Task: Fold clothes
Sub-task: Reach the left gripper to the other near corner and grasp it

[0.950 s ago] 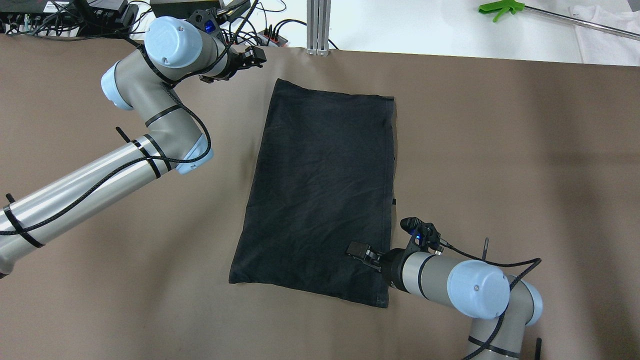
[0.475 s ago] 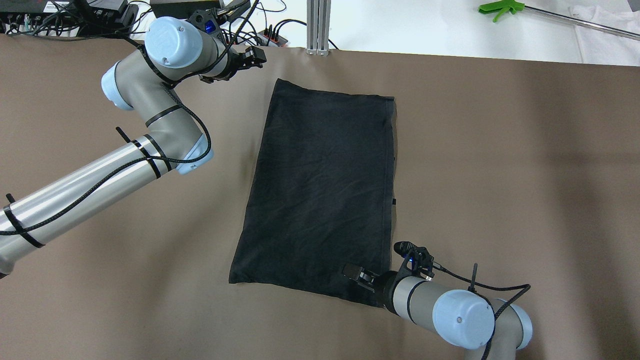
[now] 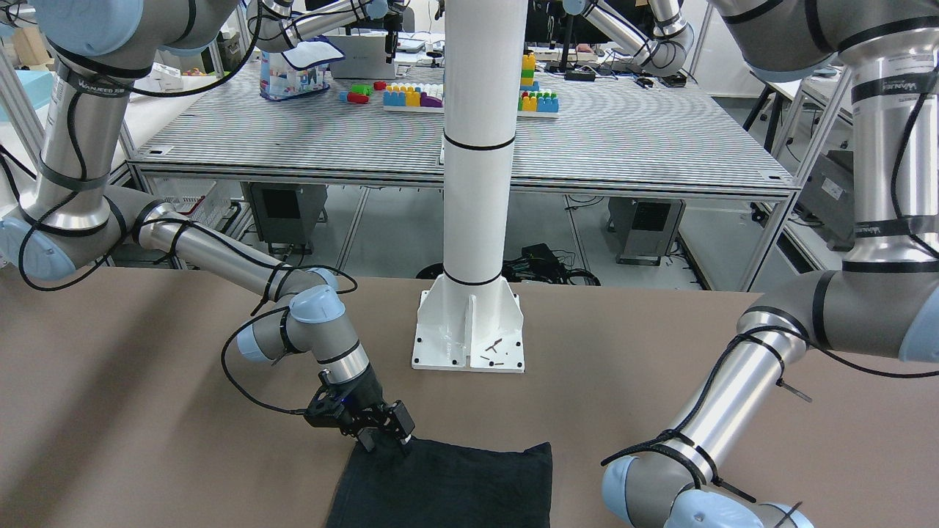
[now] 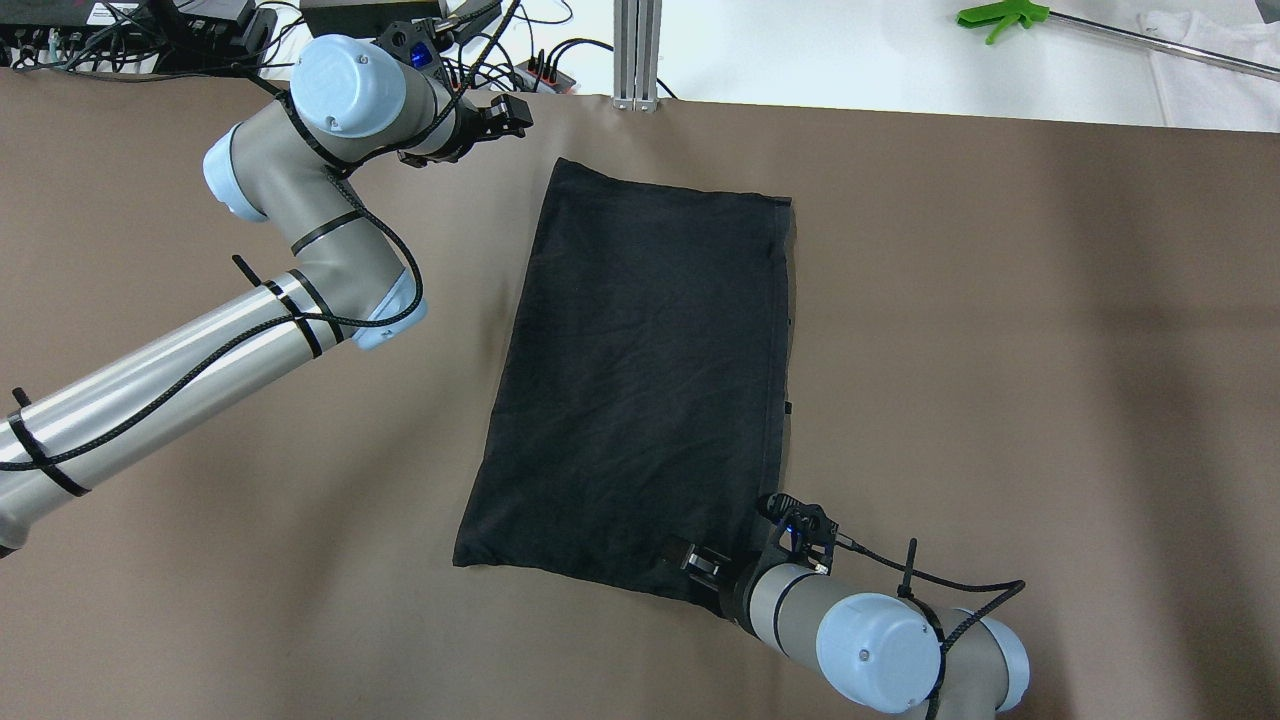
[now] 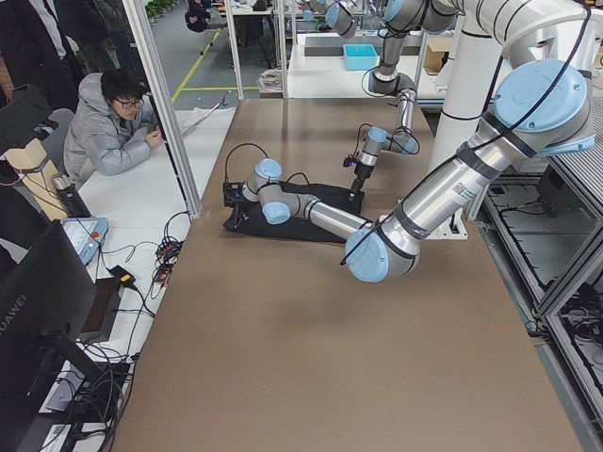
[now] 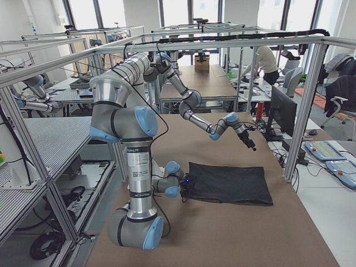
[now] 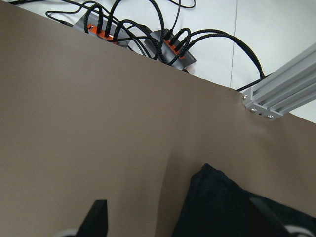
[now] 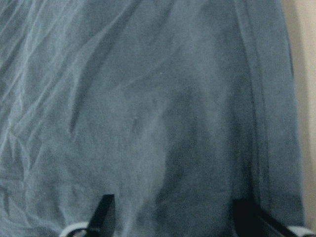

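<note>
- the black cloth (image 4: 640, 380) lies spread flat mid-table on the brown table cover (image 4: 1000, 350), its long sides running near to far; light creases show on its surface.
- right gripper (image 4: 692, 560): low over the cloth's near right corner, just inside the hem. jaws released, fingers (image 8: 104, 210) spread with only flat fabric between them. i cannot tell whether the tips touch the fabric.
- left gripper (image 4: 512, 112): above bare table cover just beside the cloth's far left corner, apart from it. jaws released, nothing between them.
- beyond the table's far edge, i see two power strips (image 7: 170, 47) with black cables and an aluminium profile (image 7: 281, 94).
- the white pillar (image 3: 477, 147) stands on its base plate at the near edge.
</note>
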Robot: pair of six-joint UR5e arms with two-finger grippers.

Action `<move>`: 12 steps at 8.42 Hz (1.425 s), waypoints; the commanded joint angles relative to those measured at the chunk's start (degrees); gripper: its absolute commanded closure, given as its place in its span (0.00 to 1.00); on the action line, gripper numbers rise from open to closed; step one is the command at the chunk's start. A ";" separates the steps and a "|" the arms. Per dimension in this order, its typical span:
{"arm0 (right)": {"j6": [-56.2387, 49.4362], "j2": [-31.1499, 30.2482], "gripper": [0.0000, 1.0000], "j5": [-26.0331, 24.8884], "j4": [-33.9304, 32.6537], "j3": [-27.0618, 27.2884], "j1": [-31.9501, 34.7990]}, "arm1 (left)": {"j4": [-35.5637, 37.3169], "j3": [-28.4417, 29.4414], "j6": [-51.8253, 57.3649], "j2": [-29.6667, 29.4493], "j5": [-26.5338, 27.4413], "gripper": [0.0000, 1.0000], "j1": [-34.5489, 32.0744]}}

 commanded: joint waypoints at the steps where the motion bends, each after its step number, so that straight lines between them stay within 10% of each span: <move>1: 2.54 3.26 0.83 -0.46 -3.33 -0.14 0.45 | 0.05 0.24 0.16 0.09 0.00 0.00 0.03; 2: 2.37 3.44 1.00 -0.46 -3.86 -0.22 0.80 | -0.04 0.24 0.07 0.09 0.00 0.00 0.03; 7: 1.94 3.71 1.00 0.06 -2.99 -0.14 2.73 | -0.39 -2.37 -1.94 0.35 -0.87 0.00 0.29; 12: 1.67 3.27 1.00 0.50 -2.81 3.02 2.56 | 0.40 -28.71 -16.54 16.39 -3.34 0.00 8.29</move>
